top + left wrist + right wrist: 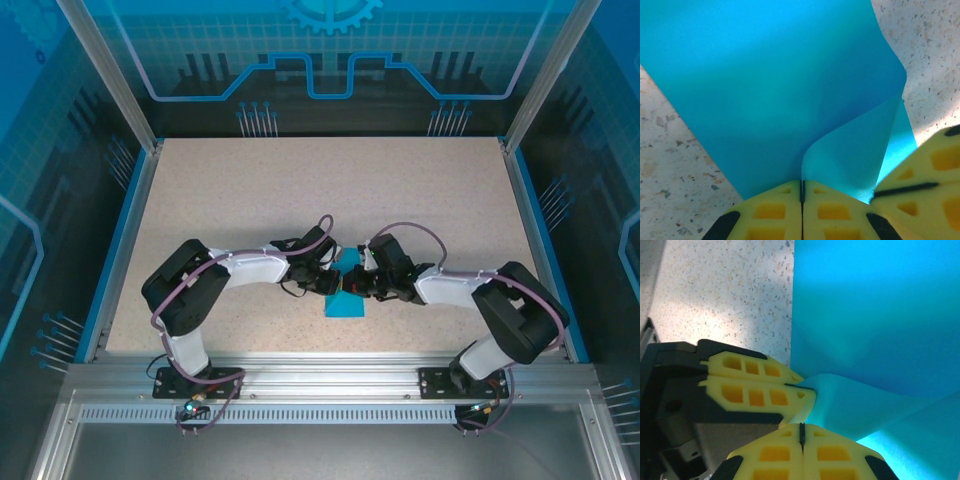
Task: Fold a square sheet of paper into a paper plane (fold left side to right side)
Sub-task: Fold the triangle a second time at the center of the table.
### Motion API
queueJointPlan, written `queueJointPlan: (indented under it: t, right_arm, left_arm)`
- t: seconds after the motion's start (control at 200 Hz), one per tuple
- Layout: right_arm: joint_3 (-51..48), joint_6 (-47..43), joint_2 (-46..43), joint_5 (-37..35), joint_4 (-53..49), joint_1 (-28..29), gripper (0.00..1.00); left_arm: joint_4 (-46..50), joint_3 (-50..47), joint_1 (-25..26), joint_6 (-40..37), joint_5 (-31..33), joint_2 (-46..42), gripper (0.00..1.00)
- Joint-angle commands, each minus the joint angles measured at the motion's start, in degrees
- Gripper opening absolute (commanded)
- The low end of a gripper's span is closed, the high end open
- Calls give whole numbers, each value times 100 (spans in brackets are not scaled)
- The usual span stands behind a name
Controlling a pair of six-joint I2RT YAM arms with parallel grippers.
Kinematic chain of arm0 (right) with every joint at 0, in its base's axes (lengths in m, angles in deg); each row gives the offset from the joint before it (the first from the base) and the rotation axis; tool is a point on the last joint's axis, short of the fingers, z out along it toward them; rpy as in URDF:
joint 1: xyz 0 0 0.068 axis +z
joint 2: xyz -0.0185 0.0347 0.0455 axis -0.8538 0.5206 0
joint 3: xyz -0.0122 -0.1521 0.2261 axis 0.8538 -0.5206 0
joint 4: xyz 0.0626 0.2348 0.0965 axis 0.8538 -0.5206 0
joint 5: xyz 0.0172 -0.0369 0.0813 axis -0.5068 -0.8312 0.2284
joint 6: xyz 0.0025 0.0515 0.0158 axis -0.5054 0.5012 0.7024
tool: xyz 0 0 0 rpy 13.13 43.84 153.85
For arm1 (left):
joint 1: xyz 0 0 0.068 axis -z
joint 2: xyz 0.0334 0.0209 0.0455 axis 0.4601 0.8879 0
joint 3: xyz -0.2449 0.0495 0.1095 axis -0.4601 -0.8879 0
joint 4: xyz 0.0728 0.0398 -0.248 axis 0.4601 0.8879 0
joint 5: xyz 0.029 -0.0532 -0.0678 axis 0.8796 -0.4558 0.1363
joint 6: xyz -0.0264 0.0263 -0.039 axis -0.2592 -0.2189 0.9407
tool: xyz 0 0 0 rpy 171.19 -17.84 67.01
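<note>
The cyan-blue square sheet of paper [346,304] lies on the table's middle between both arms. In the left wrist view the sheet [765,90] lies mostly flat while one flap [855,150] curls up off it. My left gripper [801,186] is shut, pinching that flap's edge, and it meets my right gripper [357,286] over the sheet. In the right wrist view the right gripper [801,429] is shut at the raised flap's [860,405] lower edge. The left gripper's yellow fingers [760,385] pinch the flap's corner just beside it. No paper plane shape shows.
The speckled beige tabletop [300,190] stretches out on all sides of the sheet. Blue side rails [118,240] and an aluminium frame [320,375] border it. The two gripper tips sit nearly touching each other.
</note>
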Motion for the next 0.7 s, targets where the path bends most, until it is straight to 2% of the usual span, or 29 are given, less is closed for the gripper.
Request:
queueJointPlan:
  t: [0.0,0.695]
  right_arm:
    - [208,49,186,-40,138,-50,0]
    - [285,-241,520,-279,-646,-46,0]
  left_arm:
    - [316,24,80,-142,8,254,7]
    - [368,103,100,-175,-2,335,7]
